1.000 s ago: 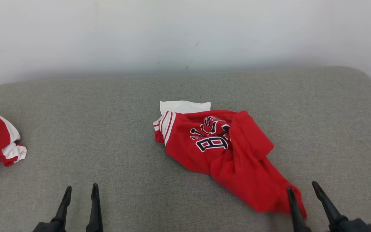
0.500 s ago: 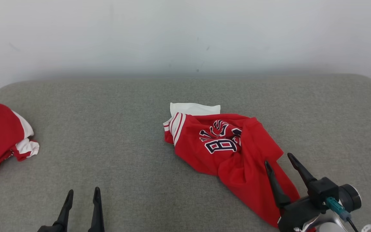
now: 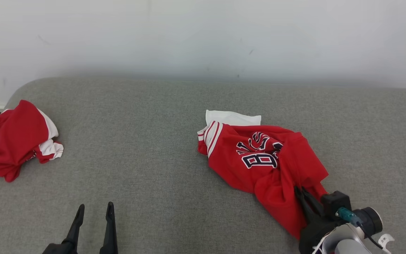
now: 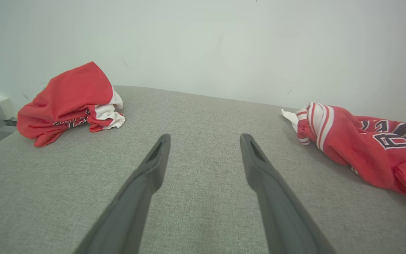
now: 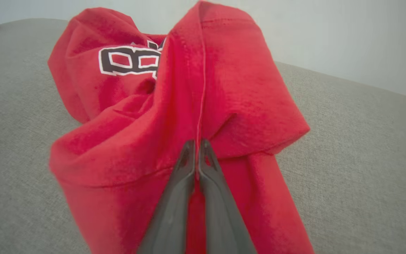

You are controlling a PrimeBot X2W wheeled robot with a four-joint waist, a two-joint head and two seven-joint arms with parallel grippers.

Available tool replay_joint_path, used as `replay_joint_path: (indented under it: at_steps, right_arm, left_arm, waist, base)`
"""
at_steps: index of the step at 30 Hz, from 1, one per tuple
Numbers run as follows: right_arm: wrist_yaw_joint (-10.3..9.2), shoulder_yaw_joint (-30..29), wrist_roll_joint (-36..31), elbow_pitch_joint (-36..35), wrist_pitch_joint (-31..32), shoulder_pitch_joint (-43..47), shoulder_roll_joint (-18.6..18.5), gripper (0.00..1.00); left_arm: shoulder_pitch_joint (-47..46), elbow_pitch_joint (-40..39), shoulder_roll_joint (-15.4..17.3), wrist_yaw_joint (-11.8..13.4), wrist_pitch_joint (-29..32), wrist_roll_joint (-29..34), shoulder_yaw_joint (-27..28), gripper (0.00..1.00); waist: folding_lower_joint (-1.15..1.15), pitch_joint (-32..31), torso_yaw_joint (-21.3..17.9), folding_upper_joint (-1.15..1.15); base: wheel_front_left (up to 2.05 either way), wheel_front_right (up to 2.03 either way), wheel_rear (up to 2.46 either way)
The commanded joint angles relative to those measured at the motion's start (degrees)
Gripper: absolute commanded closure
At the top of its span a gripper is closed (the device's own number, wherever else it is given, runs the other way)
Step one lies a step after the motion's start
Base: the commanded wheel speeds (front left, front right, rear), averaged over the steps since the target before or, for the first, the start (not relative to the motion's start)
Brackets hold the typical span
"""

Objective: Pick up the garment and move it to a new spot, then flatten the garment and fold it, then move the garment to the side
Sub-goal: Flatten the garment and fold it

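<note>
A crumpled red garment (image 3: pixel 259 162) with dark lettering and white trim lies right of centre on the grey cushion (image 3: pixel 146 148); it also appears at the right of the left wrist view (image 4: pixel 365 148). My right gripper (image 3: pixel 300 190) is shut on a raised fold at the garment's near right end, and the right wrist view shows the cloth pinched between the closed fingertips (image 5: pixel 196 148). My left gripper (image 3: pixel 94 210) stands open over bare cushion at the lower left, with nothing between its fingers (image 4: pixel 153 158).
A second red and white garment (image 3: pixel 18 139) lies bundled at the cushion's far left edge, seen too in the left wrist view (image 4: pixel 71 102). A pale wall (image 3: pixel 203 35) runs behind the cushion.
My right gripper moved forward onto the garment and closed on a fold of it. The head camera swung, shifting the whole picture to the right. The left gripper stayed open.
</note>
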Motion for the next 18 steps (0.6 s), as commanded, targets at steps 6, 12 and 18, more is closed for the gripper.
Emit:
replay_joint_path:
  at_steps: [6,12,18]
  right_arm:
    - [0.08,-0.47,3.53,-2.85,-1.02,-0.12,0.48,1.00]
    - [0.08,2.51,8.49,-20.03,-0.94,8.99,-3.45,1.00]
    - [0.08,2.31,11.79,-34.62,-0.95,20.46,-8.95,1.00]
  left_arm:
    - [2.16,-0.11,-0.02,0.32,-0.17,-0.62,0.92,0.00]
    - [2.33,-0.31,-0.02,0.32,-0.17,-1.20,1.35,0.00]
    - [1.08,-0.56,-0.02,0.23,-0.16,-1.33,1.60,0.00]
  waist:
    - [0.00,-1.24,-1.88,0.00]
    - [0.00,-1.42,-5.29,0.00]
    - [0.00,0.15,-9.31,0.00]
  base:
    - [0.00,0.00,0.00]
    - [0.00,0.00,0.00]
    - [0.00,0.00,0.00]
